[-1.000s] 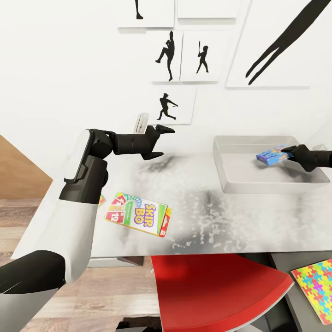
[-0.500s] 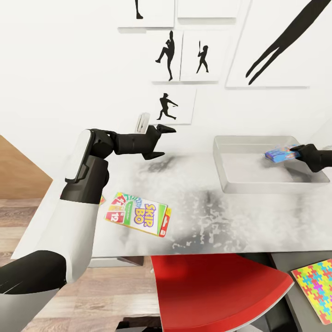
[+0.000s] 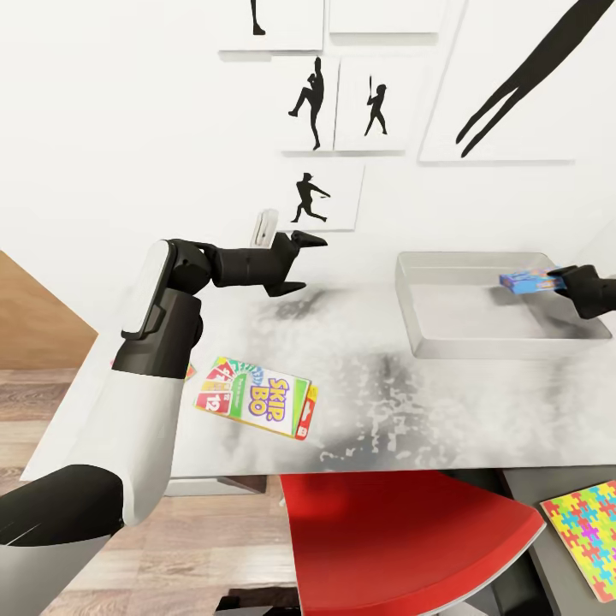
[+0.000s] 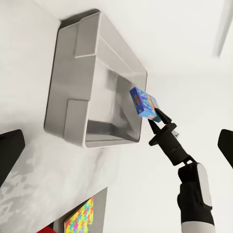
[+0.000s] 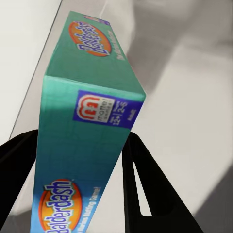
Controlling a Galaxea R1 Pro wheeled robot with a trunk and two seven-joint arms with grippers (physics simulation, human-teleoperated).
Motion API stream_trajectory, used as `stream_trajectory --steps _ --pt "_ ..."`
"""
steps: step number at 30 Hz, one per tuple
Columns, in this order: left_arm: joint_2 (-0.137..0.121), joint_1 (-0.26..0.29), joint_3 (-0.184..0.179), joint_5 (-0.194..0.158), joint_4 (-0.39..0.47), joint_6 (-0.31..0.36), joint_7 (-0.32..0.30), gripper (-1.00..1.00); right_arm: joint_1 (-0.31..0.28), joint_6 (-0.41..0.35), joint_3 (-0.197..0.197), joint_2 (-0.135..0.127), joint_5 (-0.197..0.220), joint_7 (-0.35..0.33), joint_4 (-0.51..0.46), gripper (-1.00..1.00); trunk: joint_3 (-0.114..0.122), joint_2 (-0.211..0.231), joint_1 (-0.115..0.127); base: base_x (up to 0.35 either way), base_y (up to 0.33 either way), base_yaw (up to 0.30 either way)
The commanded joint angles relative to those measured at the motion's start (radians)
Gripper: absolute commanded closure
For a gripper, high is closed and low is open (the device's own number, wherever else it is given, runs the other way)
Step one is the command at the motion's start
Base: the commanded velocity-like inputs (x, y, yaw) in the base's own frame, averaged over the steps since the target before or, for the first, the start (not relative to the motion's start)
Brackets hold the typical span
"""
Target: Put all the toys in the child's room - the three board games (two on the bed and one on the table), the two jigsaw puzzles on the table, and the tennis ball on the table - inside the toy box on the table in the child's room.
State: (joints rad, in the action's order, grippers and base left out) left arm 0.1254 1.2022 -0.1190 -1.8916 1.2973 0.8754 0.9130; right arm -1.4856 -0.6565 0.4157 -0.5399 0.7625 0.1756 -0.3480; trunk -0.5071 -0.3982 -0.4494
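Right pincer [image 3: 563, 278] closed on blue board game [image 3: 529, 280], right of frame, above toy box [image 3: 445, 329]. Since a second ago, box shifted rightward and raised, flattened edge-on; release judged imminent.

Left pincer [image 3: 301, 263] held open, empty, mid-frame.

SKIP BO box [image 3: 257, 399] left on surface [image 3: 385, 411]; jigsaw puzzle [image 3: 590, 535] lower right.

"Balderdash" lettering readable in right wrist view alone; box tilt over bin wall shown by left wrist view.

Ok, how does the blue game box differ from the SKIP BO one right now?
The blue game box is held in the right hand above the toy box, tilted; the SKIP BO box lies flat on the table, untouched. The blue one looks smaller. Both are printed board games not yet in the toy box.
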Motion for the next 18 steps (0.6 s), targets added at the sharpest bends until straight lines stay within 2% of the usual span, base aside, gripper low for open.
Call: stream_trajectory --steps 1,18 --pt "0.0 0.001 0.001 -0.009 0.0 0.001 0.01 -1.0 0.0 -0.003 0.006 0.001 0.014 0.01 -0.001 1.0 -0.002 -0.002 -0.001 0.0 0.0 0.0" --pt "0.002 0.001 0.001 -0.008 -0.004 0.001 0.01 -1.0 -0.001 -0.009 0.012 0.027 0.024 0.01 -0.002 1.0 -0.002 -0.002 -0.001 0.0 0.0 0.0"
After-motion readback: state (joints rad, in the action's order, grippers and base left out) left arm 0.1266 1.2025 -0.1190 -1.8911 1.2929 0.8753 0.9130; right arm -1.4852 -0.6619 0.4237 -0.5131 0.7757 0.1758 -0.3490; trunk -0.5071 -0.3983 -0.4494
